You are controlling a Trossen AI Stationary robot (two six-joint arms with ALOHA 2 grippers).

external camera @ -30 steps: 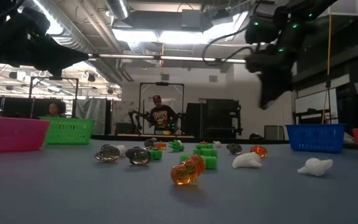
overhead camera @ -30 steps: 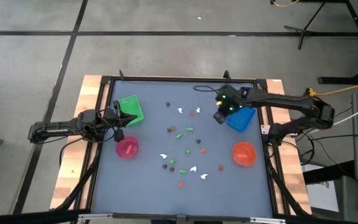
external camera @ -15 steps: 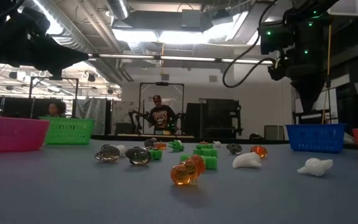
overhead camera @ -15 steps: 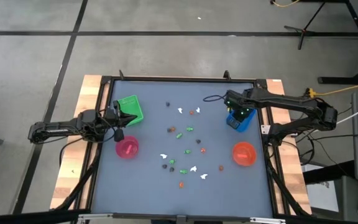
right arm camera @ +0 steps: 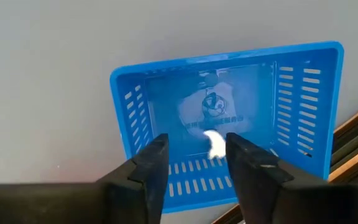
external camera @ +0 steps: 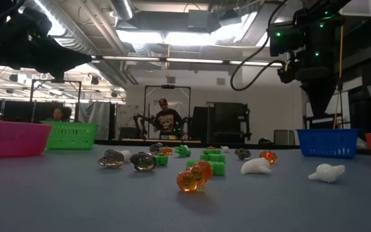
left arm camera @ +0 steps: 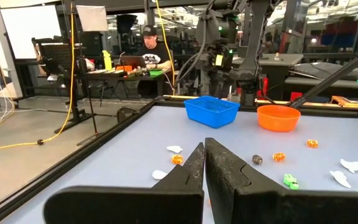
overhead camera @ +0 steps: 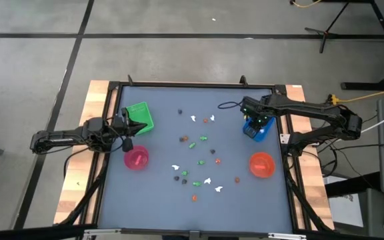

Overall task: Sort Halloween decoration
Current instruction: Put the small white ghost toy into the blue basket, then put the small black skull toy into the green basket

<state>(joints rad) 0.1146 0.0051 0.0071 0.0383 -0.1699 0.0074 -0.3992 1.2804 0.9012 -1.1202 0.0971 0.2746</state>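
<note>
Many tiny white, orange, green and dark figures (overhead camera: 199, 160) lie scattered on the middle of the grey table, and they also show in the low view (external camera: 195, 175). My right gripper (overhead camera: 252, 127) hangs open over the blue square tray (overhead camera: 267, 131), pointing down (external camera: 321, 106). In the right wrist view one white figure (right arm camera: 215, 144) shows on the tray floor between my spread fingers (right arm camera: 197, 142), apart from both. My left gripper (overhead camera: 127, 131) waits shut (left arm camera: 202, 149) near the table's left edge, between the green tray and the pink bowl.
The green square tray (overhead camera: 139, 117) and pink bowl (overhead camera: 137, 158) stand on the left, and the orange bowl (overhead camera: 261, 165) stands at the right, nearer than the blue tray. A raised black frame rims the table. People sit in the room beyond the far edge (external camera: 167, 119).
My right gripper has moved toward the table's right edge, from beside the blue tray's left side to above the tray, and has since kept still there. The scattered figures have stayed where they were.
</note>
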